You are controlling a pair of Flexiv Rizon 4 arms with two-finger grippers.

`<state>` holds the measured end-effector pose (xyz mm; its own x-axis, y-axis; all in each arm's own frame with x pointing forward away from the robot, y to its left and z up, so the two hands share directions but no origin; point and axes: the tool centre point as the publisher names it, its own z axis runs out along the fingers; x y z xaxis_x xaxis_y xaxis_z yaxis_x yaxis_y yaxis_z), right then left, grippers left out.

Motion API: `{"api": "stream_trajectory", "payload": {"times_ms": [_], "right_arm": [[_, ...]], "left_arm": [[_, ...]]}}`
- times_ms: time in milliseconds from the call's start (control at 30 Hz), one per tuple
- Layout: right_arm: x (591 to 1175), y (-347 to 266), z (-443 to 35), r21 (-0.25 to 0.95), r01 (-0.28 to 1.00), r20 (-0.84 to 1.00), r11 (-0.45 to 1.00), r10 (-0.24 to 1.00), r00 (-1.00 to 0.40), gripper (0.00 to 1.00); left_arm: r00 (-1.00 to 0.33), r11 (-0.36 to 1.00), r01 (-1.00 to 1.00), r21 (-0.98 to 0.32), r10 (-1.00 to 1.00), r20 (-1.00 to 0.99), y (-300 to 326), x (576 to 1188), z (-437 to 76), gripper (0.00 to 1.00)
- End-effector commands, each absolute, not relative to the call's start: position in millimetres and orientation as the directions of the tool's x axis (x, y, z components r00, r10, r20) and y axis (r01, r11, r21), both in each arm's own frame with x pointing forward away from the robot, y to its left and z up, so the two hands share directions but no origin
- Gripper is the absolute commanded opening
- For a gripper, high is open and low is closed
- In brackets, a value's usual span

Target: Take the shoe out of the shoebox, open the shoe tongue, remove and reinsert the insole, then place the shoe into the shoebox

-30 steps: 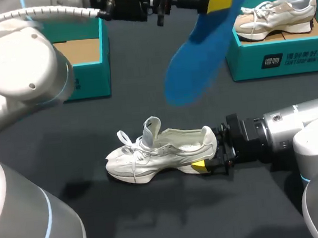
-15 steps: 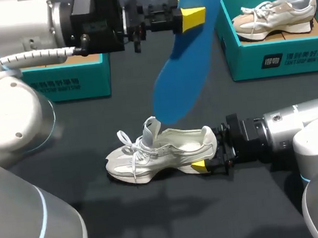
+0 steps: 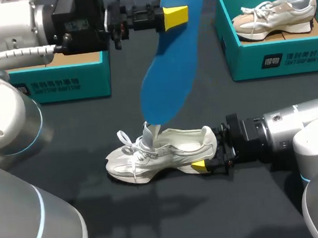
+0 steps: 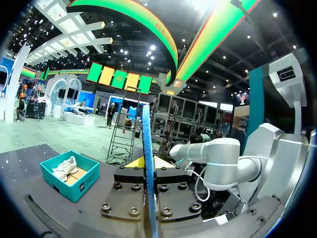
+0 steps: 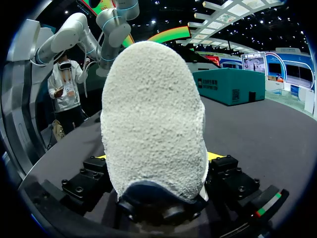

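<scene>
Dark table [image 3: 101,226], insole [image 3: 170,56] hanging over shoe [image 3: 168,151]

Head view overhead; wrist views hug insole [image 4: 147,148], shoe [image 5: 153,114].

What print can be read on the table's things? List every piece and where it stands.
Right shoebox, front wall: dark logo and characters, too small to read.
Left shoebox, front wall: dark characters, too blurred to read.
White shoe and blue insole: no print visible.

Left gripper [image 3: 174,16] raised high, clamped, right gripper [image 3: 207,158] low, clamped
</scene>
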<state>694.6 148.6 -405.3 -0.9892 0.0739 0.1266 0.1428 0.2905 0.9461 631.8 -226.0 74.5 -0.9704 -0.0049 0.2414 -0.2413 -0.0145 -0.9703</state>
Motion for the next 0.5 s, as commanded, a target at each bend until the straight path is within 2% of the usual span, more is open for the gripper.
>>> {"api": "stream_trajectory", "payload": {"times_ms": [33, 500], "right_arm": [[694.0, 149.2, -405.3, 0.945, 0.145, 0.128, 0.295, 0.075, -0.989, 0.0], [694.0, 149.2, -405.3, 0.945, 0.145, 0.128, 0.295, 0.075, -0.989, 0.0]], "left_arm": [[-0.969, -0.016, -0.247, -0.969, 0.006, 0.247, -212.6, 629.6, 73.2, 0.0], [-0.956, -0.053, -0.293, -0.954, 0.033, 0.292, -201.1, 629.5, 67.6, 0.0]]}}
